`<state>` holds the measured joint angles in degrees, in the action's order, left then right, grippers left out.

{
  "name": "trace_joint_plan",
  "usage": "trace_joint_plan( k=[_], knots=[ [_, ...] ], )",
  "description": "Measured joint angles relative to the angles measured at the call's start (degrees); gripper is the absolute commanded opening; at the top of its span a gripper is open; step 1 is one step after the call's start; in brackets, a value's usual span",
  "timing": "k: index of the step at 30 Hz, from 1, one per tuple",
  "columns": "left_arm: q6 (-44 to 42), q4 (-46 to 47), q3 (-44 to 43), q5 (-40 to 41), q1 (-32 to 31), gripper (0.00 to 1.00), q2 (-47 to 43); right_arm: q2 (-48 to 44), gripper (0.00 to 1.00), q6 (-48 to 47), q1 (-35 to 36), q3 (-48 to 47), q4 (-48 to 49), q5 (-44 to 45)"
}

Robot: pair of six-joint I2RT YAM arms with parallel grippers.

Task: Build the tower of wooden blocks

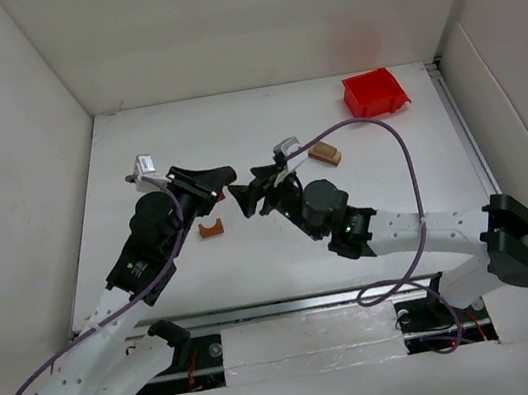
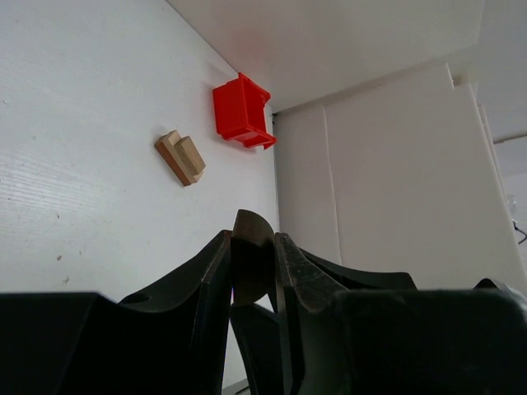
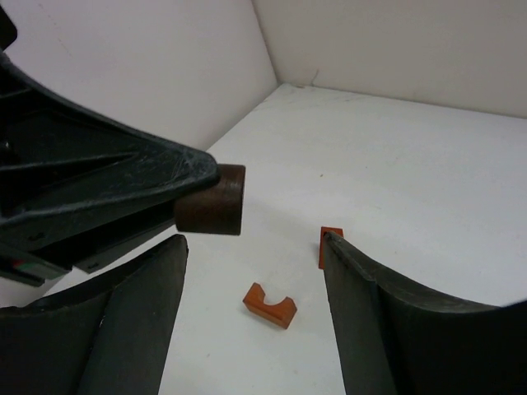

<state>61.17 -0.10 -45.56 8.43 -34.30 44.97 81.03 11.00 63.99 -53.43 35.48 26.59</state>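
- No tower on the table: the blocks lie scattered, well apart from one another.
- The left gripper is clamped on a dark brown cylinder, which sticks out past its fingertips, held up off the table.
- The right gripper faces it just beside, jaws wide apart, nothing between them.
- Below, an orange-brown arch block lies on the table, notch up.
- A small red-orange block peeks out from behind the right gripper's finger; its shape is mostly hidden.
- A tan stepped block lies farther back to the right, near the red bin in the far right corner.
- The table is white, and plain white walls enclose it.
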Motion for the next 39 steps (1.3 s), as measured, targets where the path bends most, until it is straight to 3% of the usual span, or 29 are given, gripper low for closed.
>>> trace_joint_plan(
  k=[18,30,39],
  knots=[
    [1.09,-0.13,-0.85,0.48,0.26,0.00,2.16,3.67,0.61,3.23,-3.04,-3.08,2.45,-7.15],
    [1.07,0.00,-1.53,1.18,0.24,0.00,2.10,4.11,0.66,6.08,-4.13,-1.95,6.43,-11.50],
    [1.70,0.74,-1.73,0.59,0.24,0.00,2.05,4.57,0.58,8.50,-4.04,-0.79,11.23,-13.53]
  ],
)
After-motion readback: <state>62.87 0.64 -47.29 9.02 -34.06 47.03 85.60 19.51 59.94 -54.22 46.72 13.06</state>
